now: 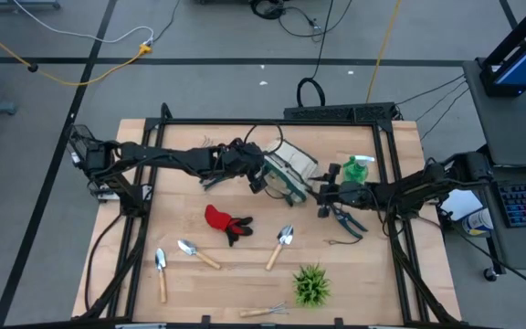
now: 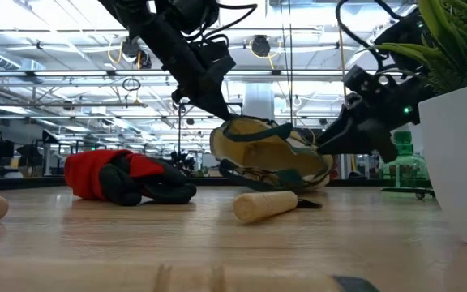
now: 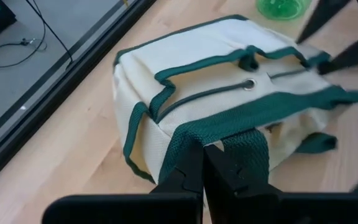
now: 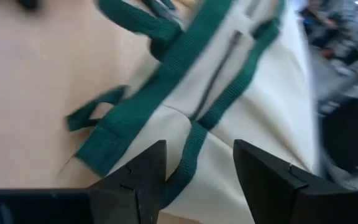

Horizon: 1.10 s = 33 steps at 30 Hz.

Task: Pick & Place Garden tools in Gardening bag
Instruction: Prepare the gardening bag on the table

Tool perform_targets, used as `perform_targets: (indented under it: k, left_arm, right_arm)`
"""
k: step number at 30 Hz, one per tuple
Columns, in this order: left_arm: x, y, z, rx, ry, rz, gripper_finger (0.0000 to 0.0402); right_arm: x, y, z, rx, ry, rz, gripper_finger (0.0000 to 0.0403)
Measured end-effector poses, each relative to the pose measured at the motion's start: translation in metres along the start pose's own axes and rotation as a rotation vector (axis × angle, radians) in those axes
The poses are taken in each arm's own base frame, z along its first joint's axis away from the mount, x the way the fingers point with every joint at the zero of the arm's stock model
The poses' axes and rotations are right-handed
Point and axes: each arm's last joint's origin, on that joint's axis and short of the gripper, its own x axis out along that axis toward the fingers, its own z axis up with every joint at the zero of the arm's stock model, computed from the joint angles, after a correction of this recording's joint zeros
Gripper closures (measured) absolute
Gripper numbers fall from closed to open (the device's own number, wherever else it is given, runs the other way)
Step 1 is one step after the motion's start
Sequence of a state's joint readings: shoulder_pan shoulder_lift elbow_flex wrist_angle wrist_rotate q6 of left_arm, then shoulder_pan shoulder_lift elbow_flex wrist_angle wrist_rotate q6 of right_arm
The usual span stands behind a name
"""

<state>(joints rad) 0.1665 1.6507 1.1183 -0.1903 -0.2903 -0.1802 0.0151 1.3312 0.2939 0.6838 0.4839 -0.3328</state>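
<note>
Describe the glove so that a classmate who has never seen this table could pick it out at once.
Start at the cream gardening bag in the table's middle, then look toward the near edge and slightly left. The glove lies crumpled there, the only soft red-and-black thing among wooden-handled trowels.

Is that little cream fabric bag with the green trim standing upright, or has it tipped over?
Tipped over. The cream fabric bag lies on its side on the wooden table, the left gripper shut on its green strap.

Both tools crowd the gardening bag, left tool and right tool flanking it; pruning shears just beside; bare desk beyond it.
</note>
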Motion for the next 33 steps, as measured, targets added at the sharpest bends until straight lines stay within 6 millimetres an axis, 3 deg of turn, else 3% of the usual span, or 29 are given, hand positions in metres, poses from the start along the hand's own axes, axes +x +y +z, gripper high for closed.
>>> perform_targets:
  k: [10,20,28,33]
  left_arm:
    - [0.0,0.0,0.0,-0.01,-0.002,-0.001,0.0399]
    - [-0.001,-0.007,-0.001,0.015,0.009,-0.081,0.0399]
    - [-0.003,-0.011,-0.002,0.04,0.017,-0.109,0.0399]
    - [-0.003,-0.014,-0.003,0.04,0.038,-0.224,0.0398]
  right_arm:
    - [0.0,-0.004,-0.003,-0.047,0.056,-0.118,0.027]
    - [0.005,-0.016,-0.008,-0.013,0.093,-0.17,0.0395]
    - [0.006,-0.018,-0.006,0.116,0.063,-0.17,0.04]
    - [0.001,-0.019,0.002,0.242,-0.013,-0.108,0.0401]
